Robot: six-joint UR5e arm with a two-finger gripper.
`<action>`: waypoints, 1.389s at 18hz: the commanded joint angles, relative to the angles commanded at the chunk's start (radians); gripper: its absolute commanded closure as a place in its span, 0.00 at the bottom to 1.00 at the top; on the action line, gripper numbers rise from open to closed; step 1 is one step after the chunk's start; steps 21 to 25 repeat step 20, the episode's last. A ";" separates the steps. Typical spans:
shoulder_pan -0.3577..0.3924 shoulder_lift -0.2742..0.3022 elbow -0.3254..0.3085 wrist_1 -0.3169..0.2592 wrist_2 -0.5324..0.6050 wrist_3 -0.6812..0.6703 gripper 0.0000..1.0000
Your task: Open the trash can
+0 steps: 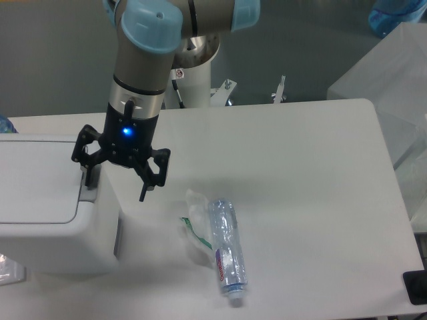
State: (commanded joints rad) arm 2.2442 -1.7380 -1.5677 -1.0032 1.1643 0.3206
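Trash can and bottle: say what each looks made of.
Trash can: likely moulded plastic, matte white, with rounded corners and a grey push tab. Bottle: thin clear plastic, crushed and creased, glossy highlights, with a printed label band.

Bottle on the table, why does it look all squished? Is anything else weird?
The bottle lies on its side on the table, crushed, with a clear plastic wrapper beside it. It looks like rubbish waiting for the trash can, whose lid is shut. Nothing else stands out.
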 joint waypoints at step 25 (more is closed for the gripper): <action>0.123 0.009 0.232 0.005 0.054 0.110 0.00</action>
